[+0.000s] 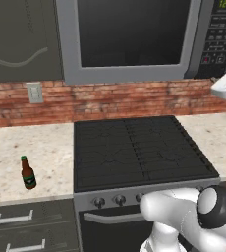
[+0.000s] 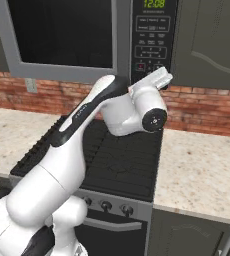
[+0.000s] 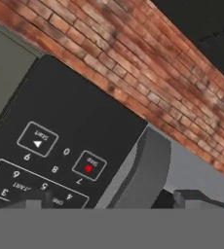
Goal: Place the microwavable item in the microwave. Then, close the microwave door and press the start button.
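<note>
The microwave (image 1: 134, 74) hangs above the stove, and the microwave door (image 1: 129, 34) (image 2: 62, 30) lies flush against it with its dark glass window facing out. Whatever is inside is hidden, so the microwavable item is out of view. My gripper (image 3: 111, 199) is open, its two dark fingertips (image 3: 33, 199) spread wide, close in front of the black control panel (image 3: 60, 131) (image 2: 153, 35). In the hand view the start button (image 3: 37, 139) and a red-dotted stop button (image 3: 88, 165) sit just beyond the fingertips. The white hand (image 2: 154, 80) is raised to the panel's lower edge.
A brown green-labelled bottle (image 1: 28, 173) stands on the left counter (image 1: 31, 152). The black stove top (image 1: 139, 147) lies below the microwave, with the brick backsplash (image 1: 110, 101) behind it. Dark cupboard doors (image 2: 212, 40) flank the microwave. Pale counter (image 2: 202, 170) extends to the right.
</note>
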You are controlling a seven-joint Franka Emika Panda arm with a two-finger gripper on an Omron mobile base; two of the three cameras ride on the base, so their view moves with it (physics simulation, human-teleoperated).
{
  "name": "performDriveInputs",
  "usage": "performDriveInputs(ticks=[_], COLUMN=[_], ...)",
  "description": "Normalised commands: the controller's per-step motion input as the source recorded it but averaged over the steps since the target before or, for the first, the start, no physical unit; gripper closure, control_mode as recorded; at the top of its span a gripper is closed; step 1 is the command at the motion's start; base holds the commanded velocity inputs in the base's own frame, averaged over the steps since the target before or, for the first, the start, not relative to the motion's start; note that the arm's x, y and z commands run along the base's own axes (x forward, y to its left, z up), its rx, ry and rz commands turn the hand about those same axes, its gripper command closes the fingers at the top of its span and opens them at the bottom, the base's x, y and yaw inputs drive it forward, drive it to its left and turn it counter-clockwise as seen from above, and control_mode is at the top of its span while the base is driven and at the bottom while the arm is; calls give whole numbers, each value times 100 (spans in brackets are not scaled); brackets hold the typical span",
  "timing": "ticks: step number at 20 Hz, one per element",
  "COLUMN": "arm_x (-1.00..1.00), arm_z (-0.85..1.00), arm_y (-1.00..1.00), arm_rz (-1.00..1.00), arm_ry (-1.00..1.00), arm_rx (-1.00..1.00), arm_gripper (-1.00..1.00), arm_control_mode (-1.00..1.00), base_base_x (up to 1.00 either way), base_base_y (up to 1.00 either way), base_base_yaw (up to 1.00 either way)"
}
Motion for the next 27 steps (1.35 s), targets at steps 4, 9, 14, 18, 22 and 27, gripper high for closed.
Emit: performDriveInputs(ticks=[4, 9, 14, 18, 22, 27], arm_x=[52, 66, 64, 54, 22, 0], arm_z=[-1, -4, -9, -17, -25, -25], arm_y=[-37, -11, -7, -16, 2, 35], arm_rz=[13, 12, 9, 7, 6, 3], arm_ry=[0, 0, 0, 0, 0, 0], arm_rx=[14, 9, 7, 6, 2, 0], arm_gripper=[-100, -100, -100, -100, -100, -100], arm_control_mode=[-100, -100, -100, -100, -100, -100], base_base_x=[0, 0, 0, 0, 0, 0], base_base_y=[0, 0, 0, 0, 0, 0], base_base_yaw=[0, 0, 0, 0, 0, 0])
